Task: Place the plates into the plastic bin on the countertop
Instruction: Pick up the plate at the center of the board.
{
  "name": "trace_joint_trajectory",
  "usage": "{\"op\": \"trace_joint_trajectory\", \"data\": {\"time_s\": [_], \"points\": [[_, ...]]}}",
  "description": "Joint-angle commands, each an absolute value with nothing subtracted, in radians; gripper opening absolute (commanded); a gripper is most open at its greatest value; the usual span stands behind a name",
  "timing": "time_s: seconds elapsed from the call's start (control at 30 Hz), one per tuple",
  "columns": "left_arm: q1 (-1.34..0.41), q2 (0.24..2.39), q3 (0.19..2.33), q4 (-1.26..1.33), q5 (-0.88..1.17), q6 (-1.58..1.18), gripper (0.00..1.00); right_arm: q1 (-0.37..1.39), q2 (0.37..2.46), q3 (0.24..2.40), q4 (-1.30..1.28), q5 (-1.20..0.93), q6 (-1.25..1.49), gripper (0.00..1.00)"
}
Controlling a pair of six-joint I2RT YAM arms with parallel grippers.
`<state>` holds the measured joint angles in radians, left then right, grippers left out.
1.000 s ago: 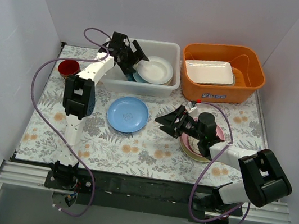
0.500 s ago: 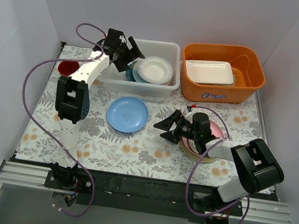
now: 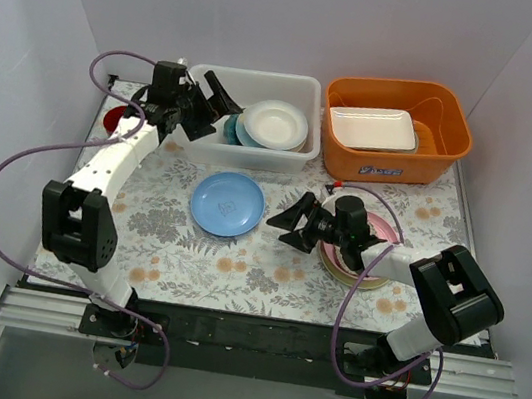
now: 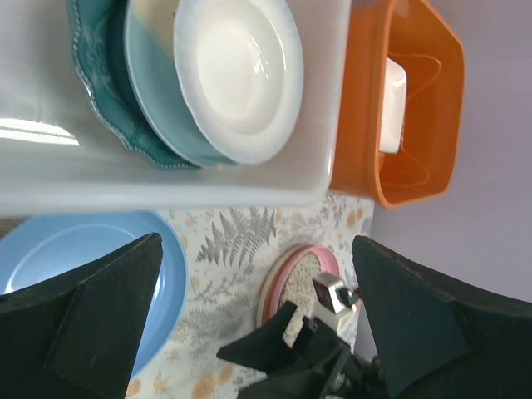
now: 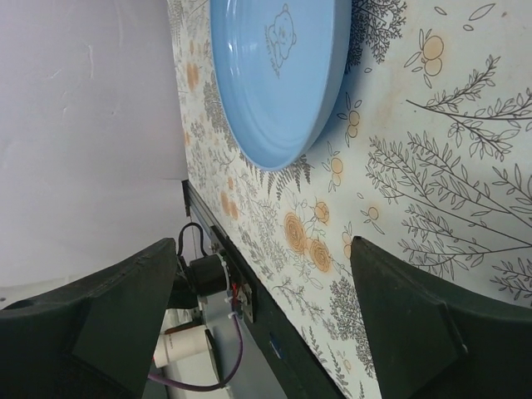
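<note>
Across the countertop (image 3: 187,248), job partly done. At the far edge, bin (image 3: 242,156), long axis running left to right. Inside it, toward the right end, three overlapping plates, seemingly tilted: white plate (image 3: 276,123), two-tone blue one (image 4: 158,91), teal one (image 4: 100,100). Left to move: blue plate (image 3: 228,204), flat, face up, round, so no long axis; also a pink-rimmed stack (image 3: 351,271). By the bin's left end, left gripper (image 3: 214,110), spread, empty. Just beside the blue plate, right gripper (image 3: 285,221), likewise spread and empty.

Plates we only half see
In the plastic bin (image 4: 166,179), the two-tone blue plate (image 4: 237,75) covers most of the teal scalloped plate (image 4: 90,83).
</note>
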<state>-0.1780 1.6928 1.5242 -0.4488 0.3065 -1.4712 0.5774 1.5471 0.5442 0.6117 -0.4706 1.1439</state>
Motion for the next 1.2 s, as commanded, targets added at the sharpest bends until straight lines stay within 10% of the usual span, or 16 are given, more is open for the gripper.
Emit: {"op": "trace_joint_trajectory", "data": {"time_s": [0.0, 1.03, 1.17], "points": [[-0.179, 1.511, 1.393, -0.413, 0.373, -1.465, 0.98, 0.592, 1.56, 0.569, 0.611, -0.443, 1.129, 0.91], [-0.179, 0.848, 0.833, -0.532, 0.523, -1.574, 0.98, 0.693, 1.838, 0.788, 0.506, -0.307, 1.108, 0.69], [-0.179, 0.833, 0.818, -0.54, 0.525, -1.578, 0.98, 0.695, 1.899, 0.805, 0.537, -0.298, 1.144, 0.45]]}}
